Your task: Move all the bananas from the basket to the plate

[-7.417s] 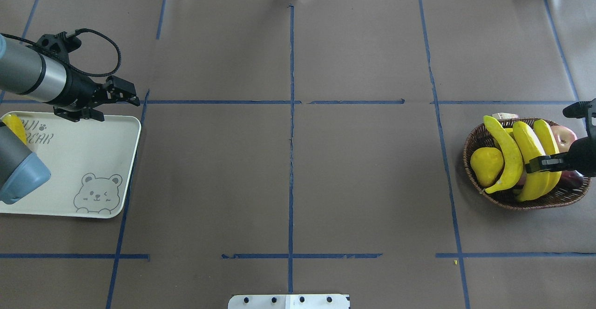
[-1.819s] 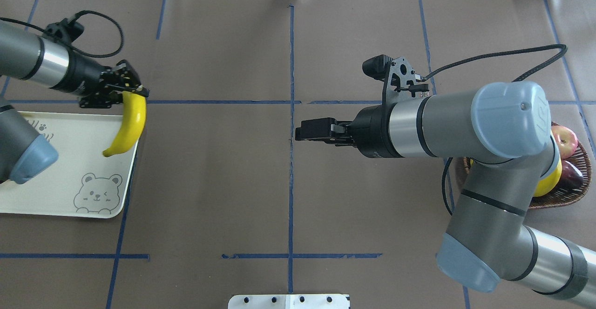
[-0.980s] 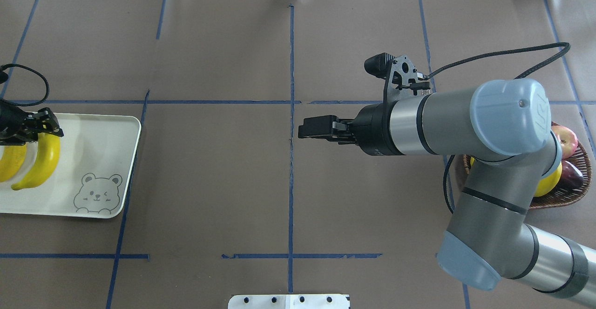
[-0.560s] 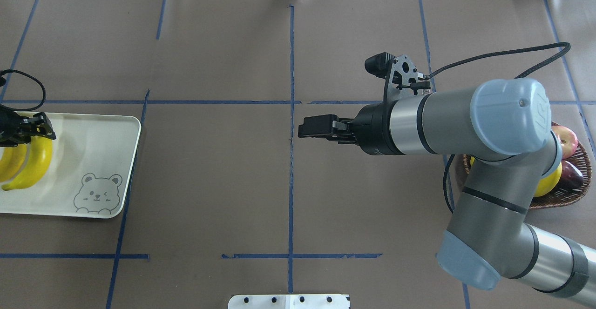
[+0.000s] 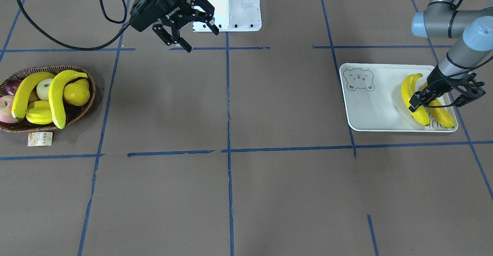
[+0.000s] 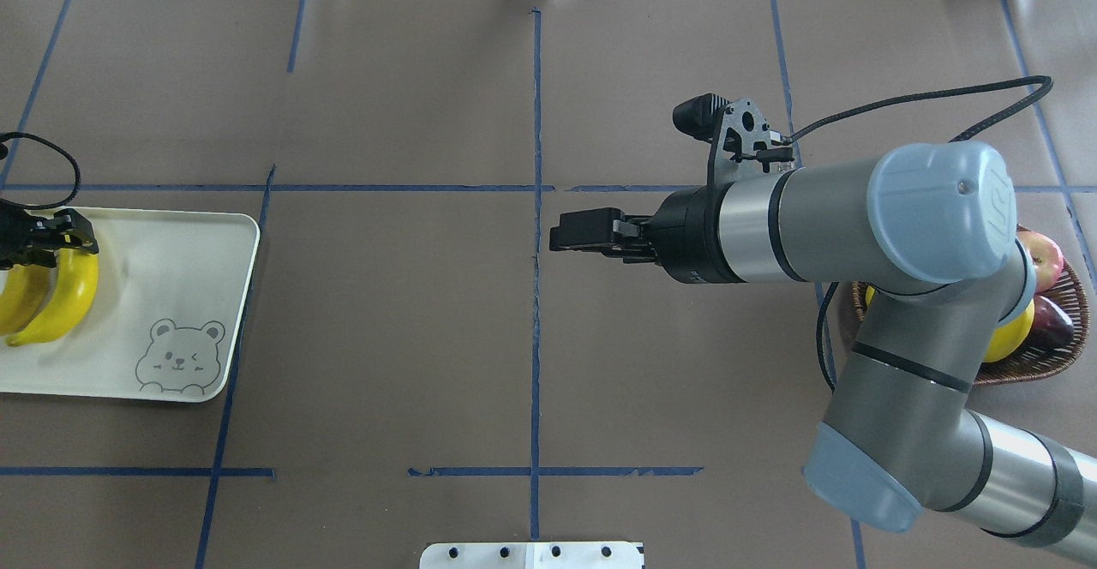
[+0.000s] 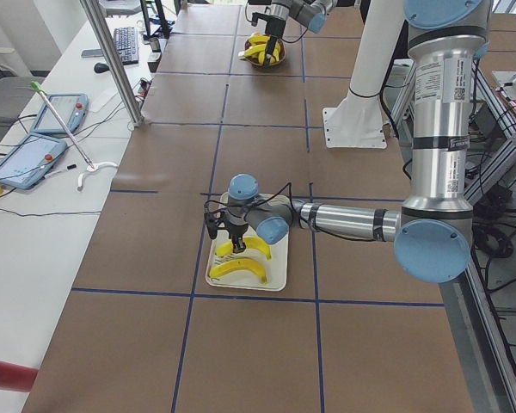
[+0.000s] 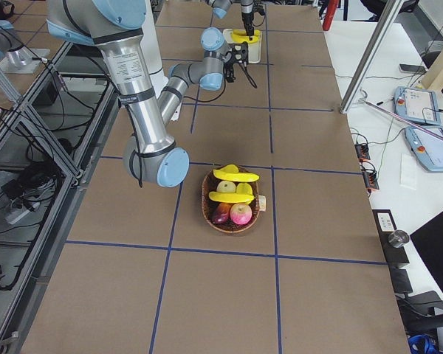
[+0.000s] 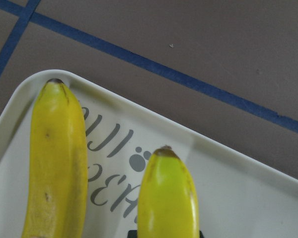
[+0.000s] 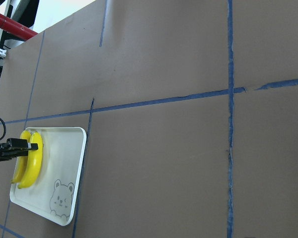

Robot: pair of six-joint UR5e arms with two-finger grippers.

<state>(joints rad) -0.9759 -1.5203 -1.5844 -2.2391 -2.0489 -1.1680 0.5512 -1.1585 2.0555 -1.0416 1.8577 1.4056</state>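
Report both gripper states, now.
Left gripper: closed on a banana at the plate.
Right gripper: open, holding nothing.

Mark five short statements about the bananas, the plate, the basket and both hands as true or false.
1. Two bananas lie on the plate. True.
2. The basket holds no bananas. False: two basket bananas are in it.
3. The right hand carries a banana. False: it is open and empty.
4. The left hand is closed on one of the plate's bananas. True.
5. Bananas cover the bear drawing. False: it is uncovered.
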